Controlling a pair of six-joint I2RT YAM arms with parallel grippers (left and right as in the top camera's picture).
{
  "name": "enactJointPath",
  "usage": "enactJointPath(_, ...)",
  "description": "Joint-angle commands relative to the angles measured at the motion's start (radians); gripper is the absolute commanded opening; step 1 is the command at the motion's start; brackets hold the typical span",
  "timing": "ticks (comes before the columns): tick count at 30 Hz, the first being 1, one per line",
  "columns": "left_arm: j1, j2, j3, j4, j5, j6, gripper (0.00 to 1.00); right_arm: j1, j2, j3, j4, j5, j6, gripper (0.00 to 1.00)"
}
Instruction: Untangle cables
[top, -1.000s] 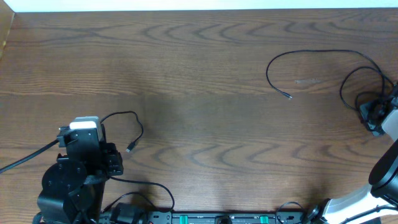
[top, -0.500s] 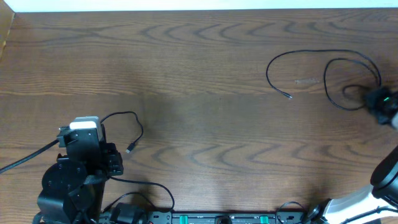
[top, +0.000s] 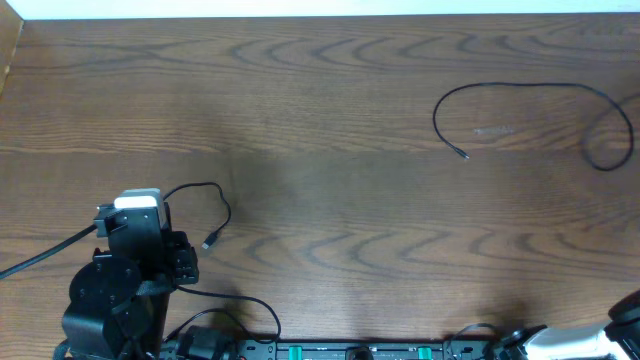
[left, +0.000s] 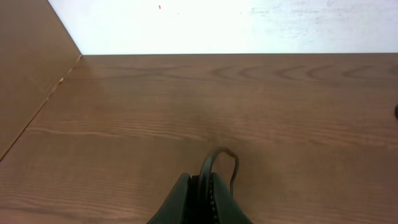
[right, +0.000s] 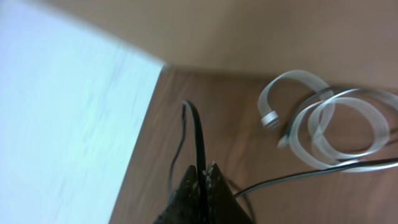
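Thin cable (right: 197, 130) within right end effector (right: 204, 169)

The right gripper (right: 204, 168) has left the overhead view. A second ago it sat at the right edge of the worktop (top: 330, 110), then it moved toward the far side along that edge, and now it is out of frame. The right arm (top: 565, 345) has swung out with it, so only a low piece shows at the near right corner. The cable (top: 520, 86) pinched in that gripper has been drawn to the right. Its loop, which reached well in from the edge, is now narrower and lies against the right edge. The plug tip (top: 465, 156) may have crept slightly right, though the shift is too small to be sure.
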Motion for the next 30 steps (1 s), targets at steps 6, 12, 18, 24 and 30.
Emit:
enactJointPath(6,0.004,-0.002,-0.002,-0.002,-0.005,-0.016,0.08,-0.145,0.003,0.021,-0.009,-0.013,0.146,0.06)
enactJointPath(12,0.004,-0.002,-0.002,-0.001,-0.005,-0.016,0.08,-0.144,0.04,0.021,-0.014,-0.014,0.169,0.99)
enactJointPath(18,0.004,-0.002,-0.002,-0.001,-0.004,-0.017,0.07,-0.092,0.053,0.021,-0.085,-0.047,0.147,0.99)
enactJointPath(24,0.004,-0.002,-0.002,-0.001,-0.002,-0.016,0.07,0.07,0.055,0.018,-0.172,-0.117,-0.117,0.99)
enactJointPath(30,0.004,-0.002,-0.002,-0.002,-0.002,-0.017,0.08,0.336,0.071,-0.003,-0.181,-0.087,-0.285,0.99)
